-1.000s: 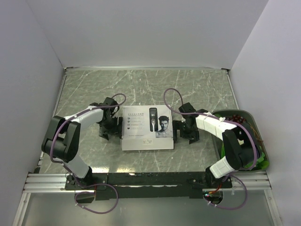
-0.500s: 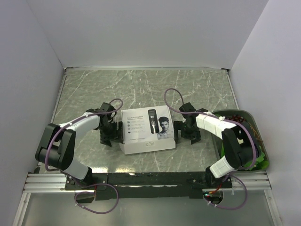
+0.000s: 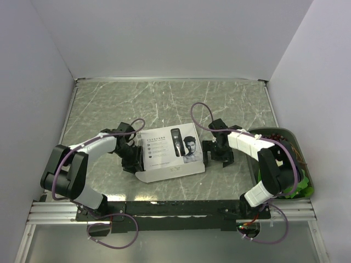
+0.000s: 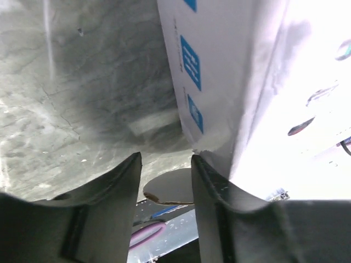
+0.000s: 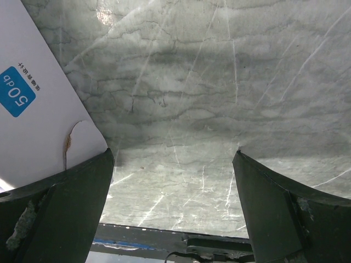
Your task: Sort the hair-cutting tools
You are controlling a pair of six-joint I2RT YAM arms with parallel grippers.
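Note:
The white box [image 3: 170, 150] with the printed man's face lies skewed in the middle of the table. No clipper or black attachment shows; only a printed clipper on the lid. My left gripper [image 3: 133, 159] is at the box's left near corner. In the left wrist view [image 4: 164, 164] its jaws stand narrowly apart, the right finger [image 4: 219, 213] against the box side [image 4: 230, 82]. A grey rounded shape lies between the fingers. My right gripper [image 3: 215, 155] is wide open beside the box's right edge. Its left finger [image 5: 66, 208] is by the box corner [image 5: 38, 120].
A green bin [image 3: 307, 189] holding dark red items stands at the right edge, beside the right arm. White walls enclose the grey marble table [image 3: 164, 101] on three sides. The metal rail [image 3: 175, 211] runs along the near edge.
The box has turned, its left end swinging toward the near edge. My left gripper has moved nearer and rightward along with that corner. The right gripper has barely moved.

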